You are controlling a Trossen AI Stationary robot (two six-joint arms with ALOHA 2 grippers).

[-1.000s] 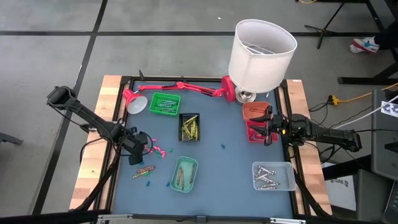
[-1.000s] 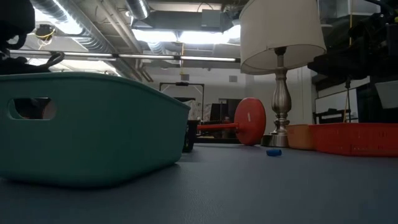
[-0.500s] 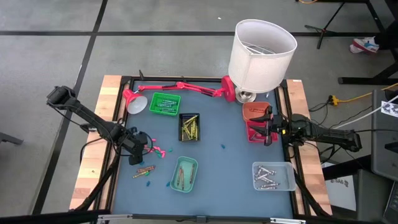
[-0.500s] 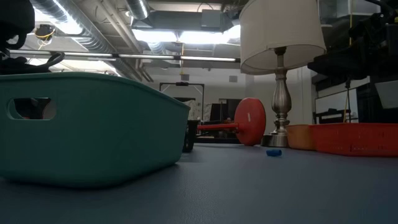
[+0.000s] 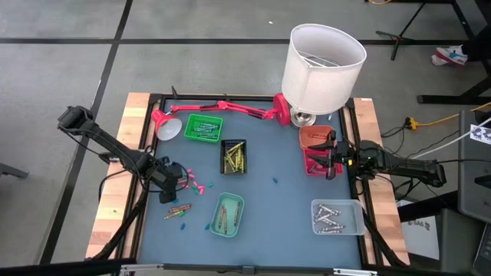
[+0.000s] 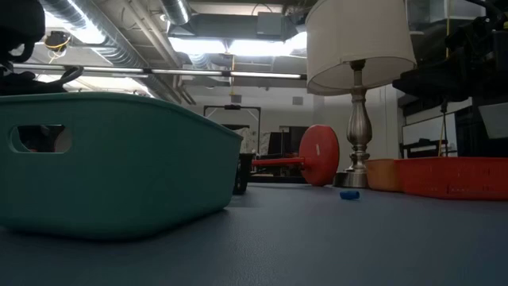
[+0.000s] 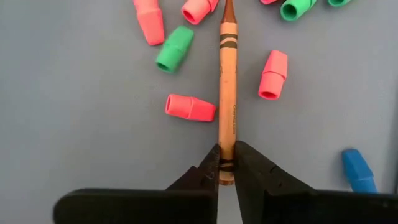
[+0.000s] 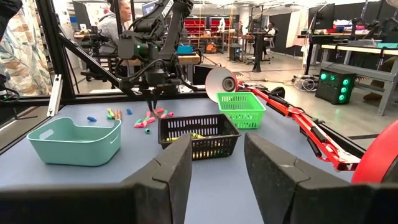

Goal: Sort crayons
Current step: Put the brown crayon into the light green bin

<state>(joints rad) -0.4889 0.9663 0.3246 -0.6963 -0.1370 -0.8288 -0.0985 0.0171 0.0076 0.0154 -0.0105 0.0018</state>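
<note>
Edges: the bench (image 5: 268, 222) has a blue-grey mat inside a black frame, wooden strips along its left and right edges. Open mat lies through the middle and along the near edge between the teal tray (image 5: 226, 214) and the clear tray (image 5: 337, 217) at the near right corner.

Surface: green basket (image 5: 203, 127) and black basket (image 5: 234, 156) sit toward the far left; red trays (image 5: 316, 149) by the right edge. A red desk lamp (image 5: 222, 109) lies along the far edge, a shaded lamp (image 5: 322, 65) stands at the far right. Loose crayons (image 5: 177, 209) and small pink and green caps (image 7: 189, 107) lie near the left edge. The room beyond shows ceiling pipes and lights.

My left claw (image 7: 226, 171) is low over the mat near the left edge, fingers pressed together on the end of an orange-brown crayon (image 7: 227, 93) that lies flat among the caps; a blue piece (image 7: 357, 172) lies just beside.

My right claw (image 8: 214, 165) waits by the right edge over the red trays, fingers spread, holding nothing.
</note>
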